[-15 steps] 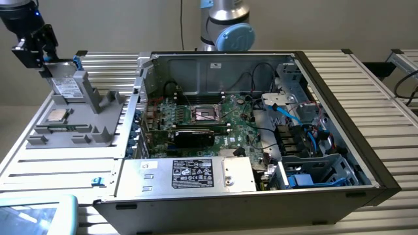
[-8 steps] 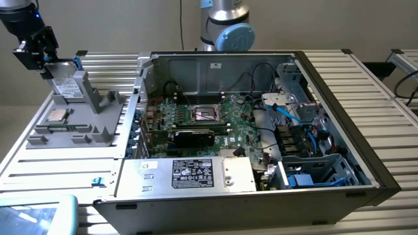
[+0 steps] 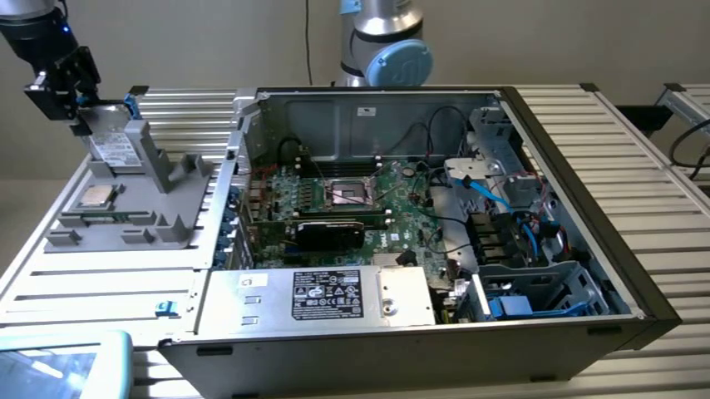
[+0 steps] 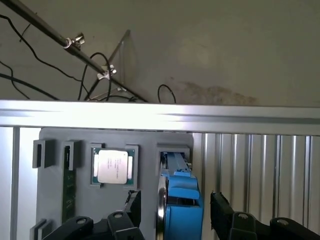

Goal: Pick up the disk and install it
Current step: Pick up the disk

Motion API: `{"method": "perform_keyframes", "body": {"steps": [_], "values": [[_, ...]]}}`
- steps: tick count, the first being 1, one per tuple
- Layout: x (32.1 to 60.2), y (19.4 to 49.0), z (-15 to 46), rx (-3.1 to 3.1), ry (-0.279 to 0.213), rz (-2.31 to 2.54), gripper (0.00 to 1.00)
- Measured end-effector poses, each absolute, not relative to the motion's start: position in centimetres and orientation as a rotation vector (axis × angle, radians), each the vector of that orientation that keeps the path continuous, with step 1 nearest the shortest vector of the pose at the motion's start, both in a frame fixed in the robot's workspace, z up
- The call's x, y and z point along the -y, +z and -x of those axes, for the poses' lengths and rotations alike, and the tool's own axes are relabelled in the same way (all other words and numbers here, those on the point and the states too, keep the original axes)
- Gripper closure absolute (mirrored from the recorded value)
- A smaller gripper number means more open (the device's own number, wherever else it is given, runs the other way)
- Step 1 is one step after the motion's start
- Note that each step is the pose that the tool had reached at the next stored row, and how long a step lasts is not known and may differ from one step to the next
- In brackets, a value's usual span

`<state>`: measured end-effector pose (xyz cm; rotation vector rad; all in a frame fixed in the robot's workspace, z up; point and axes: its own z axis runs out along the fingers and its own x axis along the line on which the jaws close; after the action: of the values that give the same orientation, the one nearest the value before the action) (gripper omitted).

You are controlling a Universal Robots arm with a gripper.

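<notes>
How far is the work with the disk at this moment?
Done: nothing visible yet; the disk stands on edge in the grey holder. In hand: the open claw straddles the disk, one finger on each side, with gaps, not clamping it. Left: gripping, lifting and installing it in the open computer case.

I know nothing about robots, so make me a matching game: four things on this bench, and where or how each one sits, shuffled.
Things:
1. disk
2. CPU chip
3. silver box with black label
4. gripper

States:
A. open, fingers on either side of the disk
B. inside the computer case
C. standing on edge in the grey holder
D. lying flat in the grey holder

Pairs: 1-C, 2-D, 3-B, 4-A
</notes>
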<state>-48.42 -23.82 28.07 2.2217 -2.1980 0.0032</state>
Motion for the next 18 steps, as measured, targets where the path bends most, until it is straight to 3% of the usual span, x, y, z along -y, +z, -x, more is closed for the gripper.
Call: {"method": "perform_keyframes", "body": {"steps": [18], "values": [[23.82, 27.68, 48.36, 2.204, -0.061, -2.229, 0.34]]}}
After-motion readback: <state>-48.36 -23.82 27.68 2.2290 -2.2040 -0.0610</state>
